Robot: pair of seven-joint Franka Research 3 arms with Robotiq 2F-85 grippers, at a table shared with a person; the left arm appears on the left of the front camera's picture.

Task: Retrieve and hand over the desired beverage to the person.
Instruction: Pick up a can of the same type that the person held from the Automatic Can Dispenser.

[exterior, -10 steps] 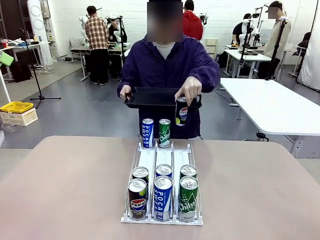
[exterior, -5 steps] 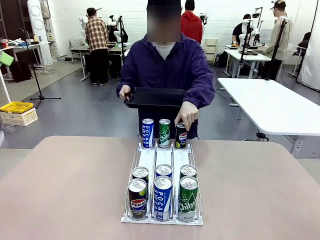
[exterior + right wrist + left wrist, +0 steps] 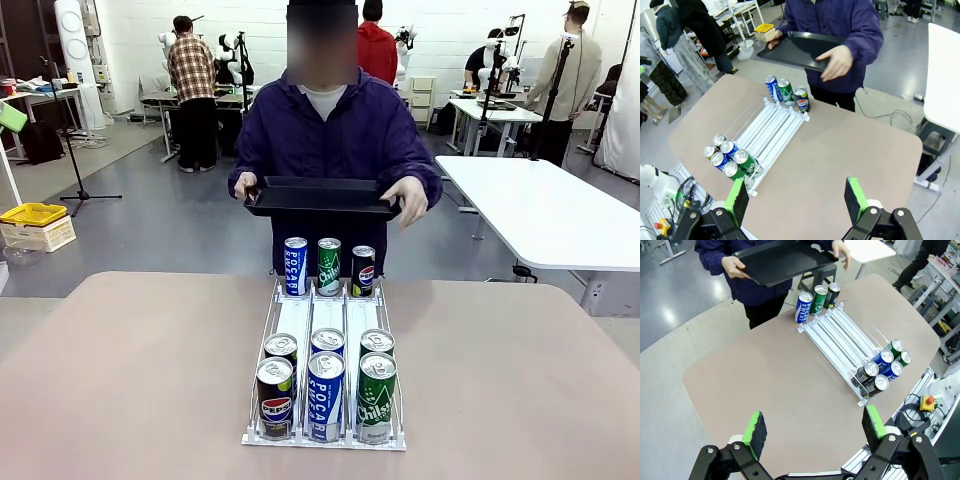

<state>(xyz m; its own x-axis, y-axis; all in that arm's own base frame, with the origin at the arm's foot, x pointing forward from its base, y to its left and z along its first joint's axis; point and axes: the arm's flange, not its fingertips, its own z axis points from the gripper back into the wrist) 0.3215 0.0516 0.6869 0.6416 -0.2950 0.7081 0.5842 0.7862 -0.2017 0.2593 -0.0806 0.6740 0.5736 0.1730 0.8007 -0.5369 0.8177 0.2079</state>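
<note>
Black, green-padded left hand (image 3: 814, 424)

On the rack (image 3: 296, 318), the near black can (image 3: 275, 405) reads "PEPSI", the near blue can (image 3: 325, 400) "POCA", the near green can (image 3: 376, 402) "Chils". The far blue can (image 3: 803, 307) shows "SWEAT", the far green can (image 3: 329, 266) "Chils", the far black can (image 3: 363, 271) a Pepsi globe.
</note>
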